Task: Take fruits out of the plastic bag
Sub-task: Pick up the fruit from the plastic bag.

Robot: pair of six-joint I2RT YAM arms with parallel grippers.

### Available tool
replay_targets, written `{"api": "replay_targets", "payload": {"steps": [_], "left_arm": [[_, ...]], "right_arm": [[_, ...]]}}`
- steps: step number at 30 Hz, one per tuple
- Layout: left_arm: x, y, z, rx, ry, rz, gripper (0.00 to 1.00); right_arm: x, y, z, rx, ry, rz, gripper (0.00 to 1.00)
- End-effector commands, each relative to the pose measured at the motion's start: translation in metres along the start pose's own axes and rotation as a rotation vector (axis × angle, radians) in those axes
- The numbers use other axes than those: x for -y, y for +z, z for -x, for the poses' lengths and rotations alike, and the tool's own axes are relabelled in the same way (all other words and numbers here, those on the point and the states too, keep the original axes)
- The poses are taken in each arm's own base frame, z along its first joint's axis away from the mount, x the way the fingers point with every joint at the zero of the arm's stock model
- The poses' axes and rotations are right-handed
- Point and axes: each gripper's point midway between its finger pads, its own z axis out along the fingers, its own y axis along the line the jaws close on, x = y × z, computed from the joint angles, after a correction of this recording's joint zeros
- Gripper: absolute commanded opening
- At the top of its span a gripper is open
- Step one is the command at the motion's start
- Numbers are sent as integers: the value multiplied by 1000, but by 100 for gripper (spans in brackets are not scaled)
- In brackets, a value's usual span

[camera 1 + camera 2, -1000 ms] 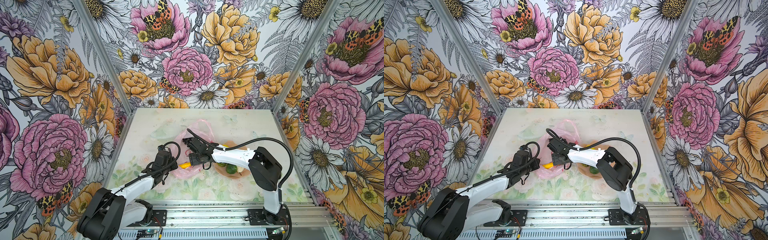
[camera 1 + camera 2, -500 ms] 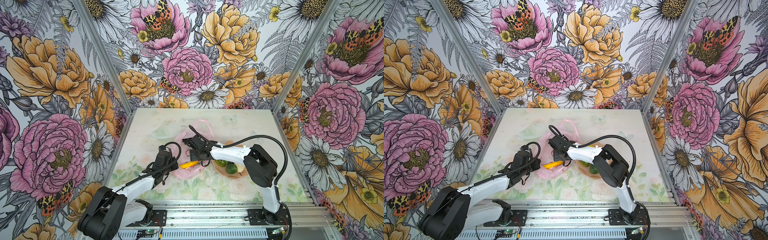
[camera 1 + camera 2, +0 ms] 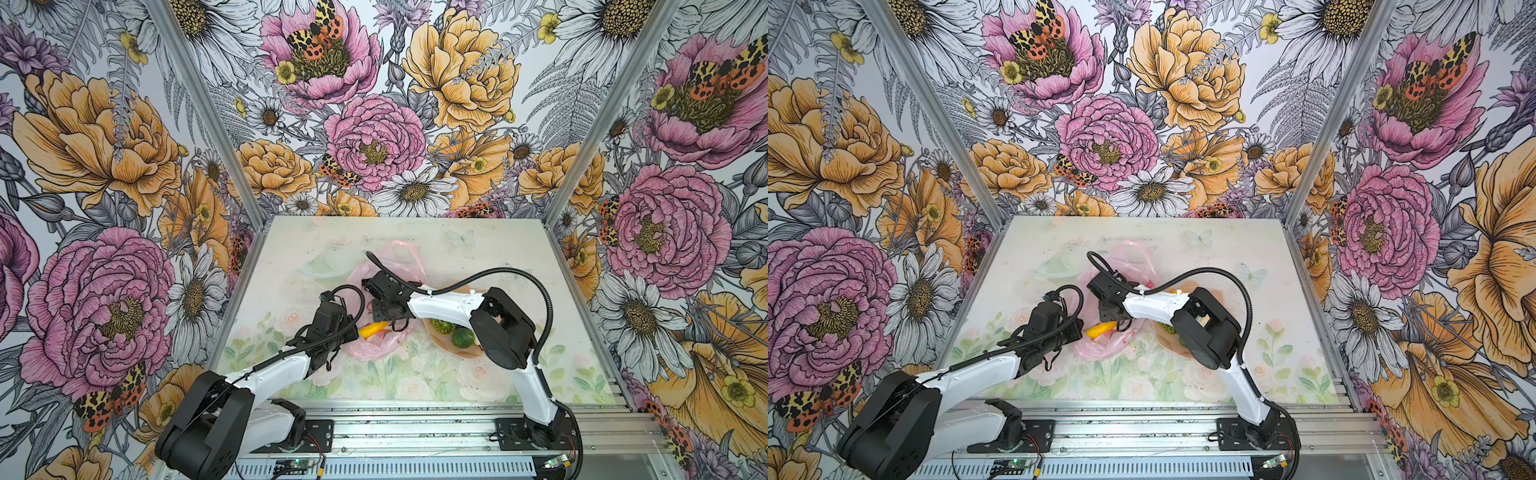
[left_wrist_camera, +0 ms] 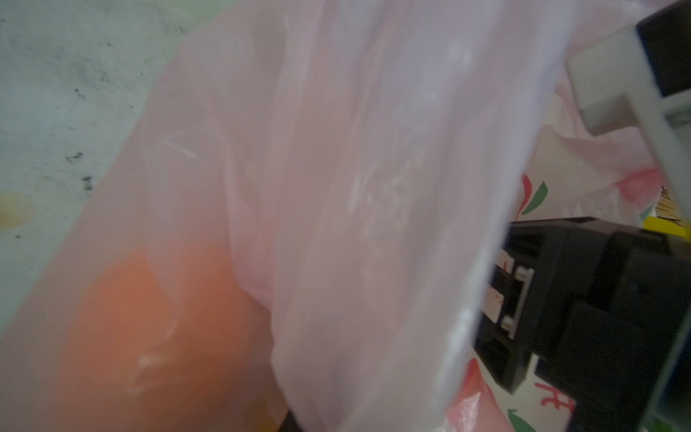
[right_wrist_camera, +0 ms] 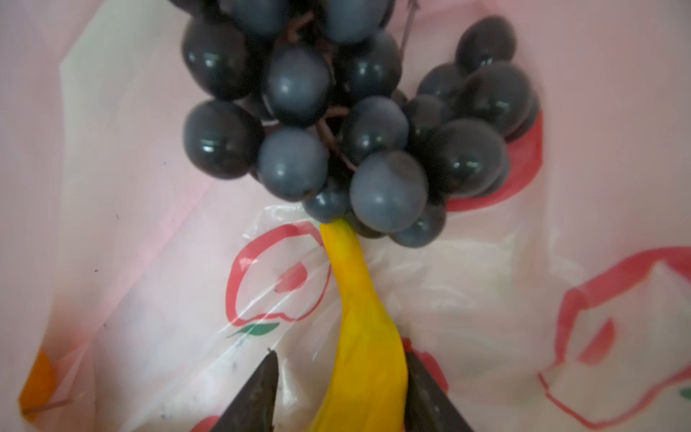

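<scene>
While our left gripper (image 3: 352, 329) pinches the crinkly bag (image 3: 399, 257) mid-table, our right gripper (image 5: 340, 355) straddles the smooth curved banana (image 5: 359, 318) inside, jaws spread, one touching, beside glossy round grapes (image 5: 355, 123).

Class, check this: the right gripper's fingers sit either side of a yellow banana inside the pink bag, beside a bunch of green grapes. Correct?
No: the grape bunch is dark, not green, as the right wrist view shows. The right gripper does straddle the yellow banana inside the pink bag.

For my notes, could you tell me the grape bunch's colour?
The grape bunch is dark blue-black, clearest in the right wrist view.
</scene>
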Motion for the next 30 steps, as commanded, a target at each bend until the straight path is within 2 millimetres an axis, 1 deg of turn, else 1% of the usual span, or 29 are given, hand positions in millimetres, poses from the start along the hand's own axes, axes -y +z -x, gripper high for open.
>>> {"api": "replay_targets", "payload": {"steps": [1, 3, 5, 8, 10, 12, 16, 18, 21, 24, 30], "left_arm": [[6, -1, 3, 10, 23, -14, 11], [5, -1, 4, 13, 23, -12, 11], [5, -1, 2, 10, 28, -10, 11], [4, -1, 1, 9, 29, -10, 10], [5, 0, 1, 10, 28, -13, 11], [7, 0, 0, 9, 31, -16, 10], [11, 0, 0, 9, 36, -24, 10], [12, -1, 0, 11, 41, -25, 10], [13, -2, -2, 9, 51, -24, 10], [13, -3, -2, 10, 51, -22, 10], [11, -4, -2, 19, 46, -16, 10]], "right_arm": [[-8, 0, 4, 12, -31, 18, 54], [-5, -10, 6, 30, -27, 11, 60], [-1, -18, 4, 37, -20, 4, 64], [0, -23, -3, 30, -7, 5, 65], [-5, -21, -9, 17, -12, 15, 63], [-10, -14, -13, 0, -13, 24, 61], [-11, 3, -14, -24, -5, 22, 58], [-9, 8, -11, -26, 2, 18, 54], [-9, 7, -3, -7, -4, 17, 46], [-12, -2, 11, 27, -8, 27, 39], [-19, -20, 34, 94, -29, 39, 35]]}}
